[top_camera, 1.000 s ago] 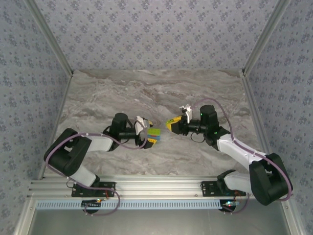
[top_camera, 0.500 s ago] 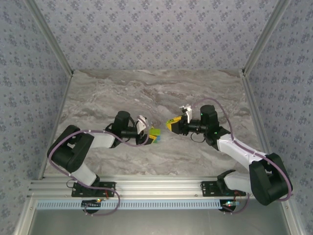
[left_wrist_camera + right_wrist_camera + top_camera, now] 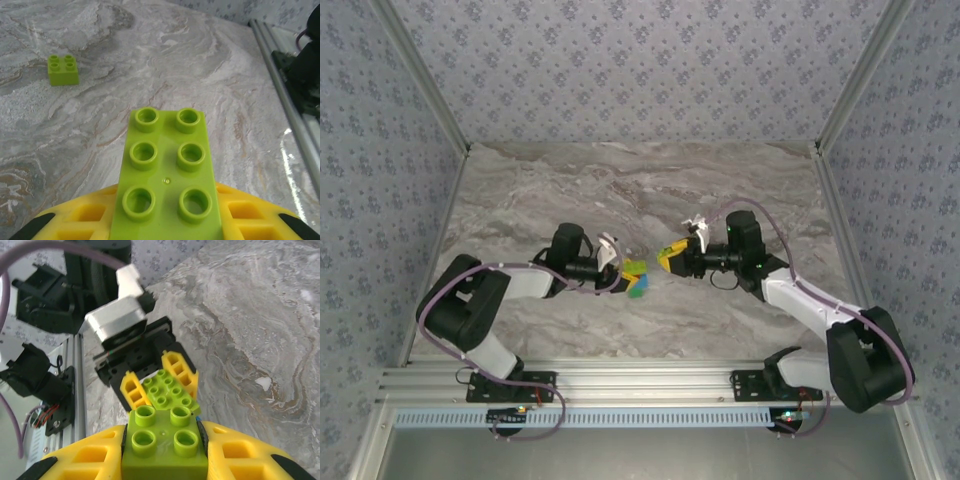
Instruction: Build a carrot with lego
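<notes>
Part-built carrot (image 3: 636, 272), yellow-green over blue, being held in the narrowed left jaws above the worktop (image 3: 620, 190); right jaws clamping a square yellow-green brick (image 3: 165, 440) just beside it; one loose brick (image 3: 63, 69) lying apart from it; joining seemingly pending.

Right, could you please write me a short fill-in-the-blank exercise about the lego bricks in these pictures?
1. The long brick in the left gripper shows ___ studs on top.
2. The right gripper is shut on a square brick with ___ studs.
3. The loose brick, held by no gripper, lies on the ___.
Missing words: six; four; table.
</notes>
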You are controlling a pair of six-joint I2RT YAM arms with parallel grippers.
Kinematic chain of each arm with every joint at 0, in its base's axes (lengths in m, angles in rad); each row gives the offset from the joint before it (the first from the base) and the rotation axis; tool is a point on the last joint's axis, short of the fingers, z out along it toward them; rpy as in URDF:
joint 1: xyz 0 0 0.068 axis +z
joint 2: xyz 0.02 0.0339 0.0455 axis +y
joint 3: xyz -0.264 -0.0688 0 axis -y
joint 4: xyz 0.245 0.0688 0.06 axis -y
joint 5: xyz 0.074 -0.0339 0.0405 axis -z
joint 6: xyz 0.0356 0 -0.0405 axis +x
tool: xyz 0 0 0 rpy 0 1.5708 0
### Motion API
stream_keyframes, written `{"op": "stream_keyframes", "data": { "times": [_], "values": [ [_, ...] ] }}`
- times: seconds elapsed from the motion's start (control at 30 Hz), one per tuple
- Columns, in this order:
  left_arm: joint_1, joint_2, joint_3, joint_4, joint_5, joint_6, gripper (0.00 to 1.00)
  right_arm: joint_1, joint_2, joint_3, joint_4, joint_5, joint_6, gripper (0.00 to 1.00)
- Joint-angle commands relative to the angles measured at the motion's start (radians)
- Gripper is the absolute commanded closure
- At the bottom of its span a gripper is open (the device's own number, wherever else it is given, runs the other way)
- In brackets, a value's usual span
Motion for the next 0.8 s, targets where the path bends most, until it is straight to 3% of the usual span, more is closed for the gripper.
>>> {"op": "stream_keyframes", "data": {
  "times": [0.0,0.23,0.33,0.37,0.4,0.43,0.47,0.5,0.57,0.7,0.77],
  "values": [
    [0.02,0.03,0.066,-0.044,0.148,-0.022,0.76,-0.001,0.024,0.059,-0.057,-0.056,-0.109,0.72],
    [0.021,0.063,0.124,-0.143,0.297,-0.013,0.78,-0.001,0.118,0.157,-0.093,-0.087,-0.202,0.72],
    [0.021,0.078,0.208,-0.401,0.407,0.145,0.84,-0.003,0.127,0.196,-0.126,-0.068,-0.251,0.72],
    [0.022,0.098,0.276,-0.62,0.462,0.328,0.87,-0.005,0.132,0.211,-0.141,-0.07,-0.271,0.72],
    [0.028,0.144,0.379,-0.979,0.534,0.66,0.89,-0.007,0.141,0.229,-0.159,-0.073,-0.289,0.72],
    [0.043,0.216,0.51,-1.436,0.607,1.101,0.89,-0.009,0.152,0.244,-0.174,-0.083,-0.301,0.72],
    [0.076,0.329,0.633,-2.011,0.704,1.702,0.86,-0.01,0.169,0.261,-0.184,-0.098,-0.309,0.72],
    [0.11,0.429,0.682,-2.269,0.762,1.845,0.85,-0.012,0.187,0.273,-0.184,-0.111,-0.309,0.72],
    [0.101,0.497,0.719,-2.29,0.732,1.88,0.91,-0.009,0.216,0.289,-0.179,-0.124,-0.301,0.72],
    [0.102,0.428,0.646,-2.288,0.76,1.998,0.97,-0.002,0.239,0.282,-0.152,-0.101,-0.282,0.72],
    [0.119,0.445,0.67,-2.288,0.76,1.951,1.0,-0.002,0.237,0.277,-0.139,-0.091,-0.27,0.73]
  ]
}}
